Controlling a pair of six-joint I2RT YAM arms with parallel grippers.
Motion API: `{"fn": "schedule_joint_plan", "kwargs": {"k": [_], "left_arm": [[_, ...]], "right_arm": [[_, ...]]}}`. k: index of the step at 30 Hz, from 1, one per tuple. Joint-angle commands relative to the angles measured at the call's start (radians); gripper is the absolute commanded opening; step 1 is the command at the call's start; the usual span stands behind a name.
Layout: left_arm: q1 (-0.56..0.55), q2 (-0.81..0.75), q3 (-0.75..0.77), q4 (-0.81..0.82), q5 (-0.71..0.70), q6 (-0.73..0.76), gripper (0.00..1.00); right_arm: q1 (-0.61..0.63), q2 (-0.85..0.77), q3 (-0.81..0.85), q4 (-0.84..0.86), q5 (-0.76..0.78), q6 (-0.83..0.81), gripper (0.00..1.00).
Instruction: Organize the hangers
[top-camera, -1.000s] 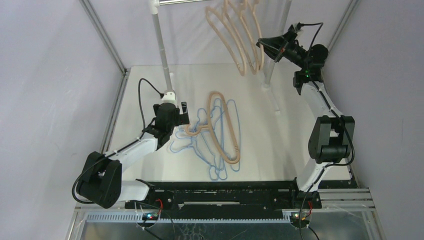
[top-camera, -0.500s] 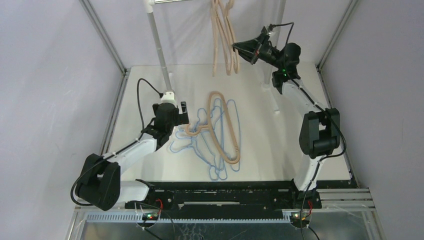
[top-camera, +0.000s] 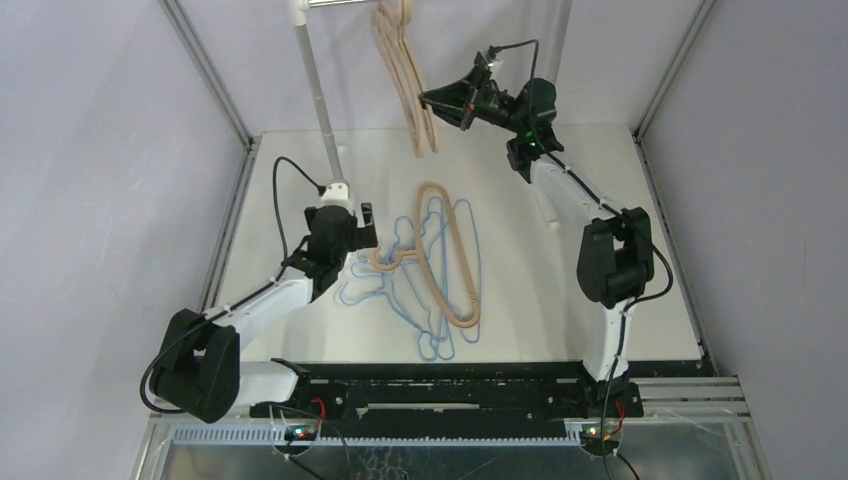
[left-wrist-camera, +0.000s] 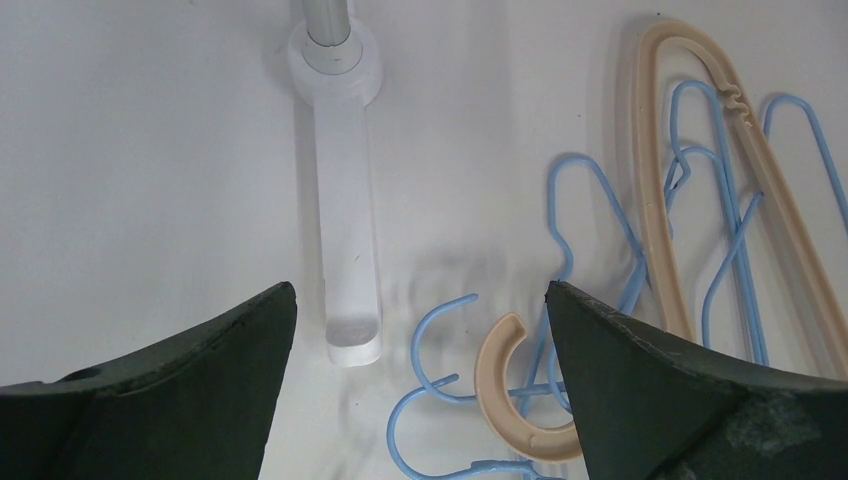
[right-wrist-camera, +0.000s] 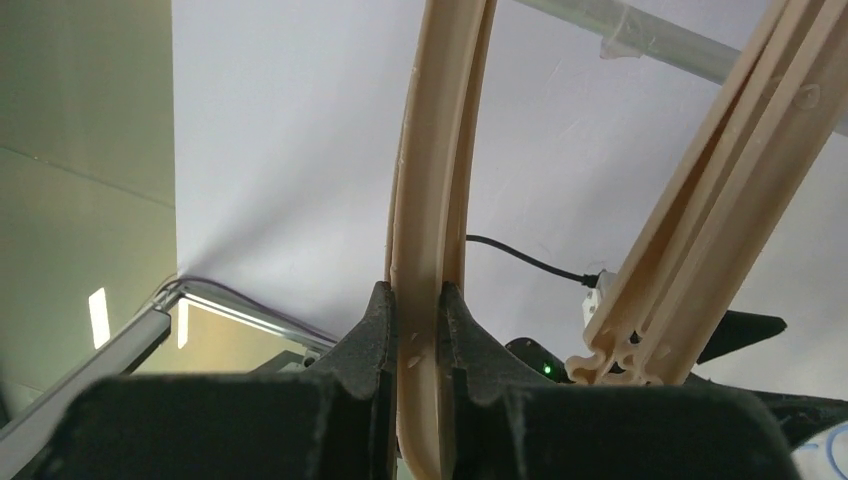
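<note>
**Near field.** My left tool (left-wrist-camera: 418, 300) hangs open over the worktop (top-camera: 560, 300). Its jaws are above and to the left of the hook of the one tan hanger (left-wrist-camera: 655, 200) lying there and do not touch it. The blue wire hangers (top-camera: 428, 338) lie tangled under and around that tan hanger, just right of the tool. All of these are left to hang, so I judge the task less than half done.

**Far field.** My right tool (right-wrist-camera: 415, 300) is clamped on a bar of the hung tan hangers (top-camera: 405, 80). They dangle from the rail (right-wrist-camera: 660, 45), just left of the tool.
</note>
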Motion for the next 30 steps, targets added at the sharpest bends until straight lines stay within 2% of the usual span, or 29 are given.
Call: {"fn": "schedule_joint_plan", "kwargs": {"k": [1,16,21,30], "left_arm": [[-0.005,-0.035,0.002,0.024,-0.011,0.014,1.0],[-0.005,-0.038,0.0,0.03,-0.001,0.007,0.99],[-0.005,-0.043,-0.002,0.03,0.0,0.006,0.99],[-0.005,-0.038,-0.002,0.032,0.003,0.004,0.99]], "right_arm": [[0.053,0.057,0.108,-0.096,-0.006,-0.019,0.0],[0.181,0.269,0.448,-0.309,0.032,-0.113,0.0],[0.212,0.303,0.485,-0.338,0.039,-0.128,0.0],[0.229,0.307,0.486,-0.355,0.028,-0.169,0.11]]}}
